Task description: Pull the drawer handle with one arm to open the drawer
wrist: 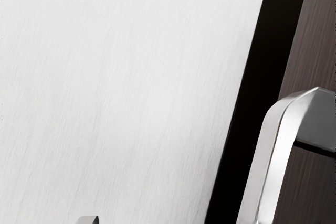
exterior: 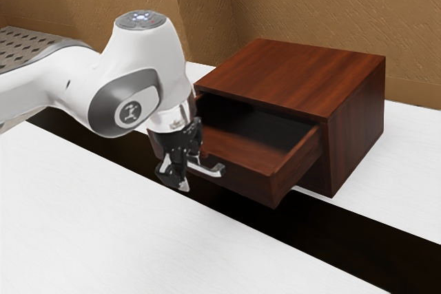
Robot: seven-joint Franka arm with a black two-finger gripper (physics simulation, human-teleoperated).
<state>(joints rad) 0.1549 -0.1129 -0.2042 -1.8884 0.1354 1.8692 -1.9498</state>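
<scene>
Side camera first: the dark reddish-brown wooden drawer point(exterior: 248, 182) sticks partway out of its matching box-shaped wooden cabinet point(exterior: 296, 74) on the white table point(exterior: 83, 232). So it's open a fair bit, though I'd guess not all the way. My black two-finger gripper point(exterior: 178, 177) sits at the angular silver metal handle point(exterior: 211, 169), at the end toward the exterior view's left. Honestly, I can't tell if it's clamped on the bar or loose. That's my worry: being at the end instead of the middle, a pull could slip me off, or skew the drawer so it binds.

Wrist cam: the handle point(wrist: 283, 145) is just beside my hand, mounted on the drawer front point(wrist: 315, 35), with the table point(wrist: 121, 93) underneath. Any sideways drift and I reckon I'd lose the bar.
</scene>
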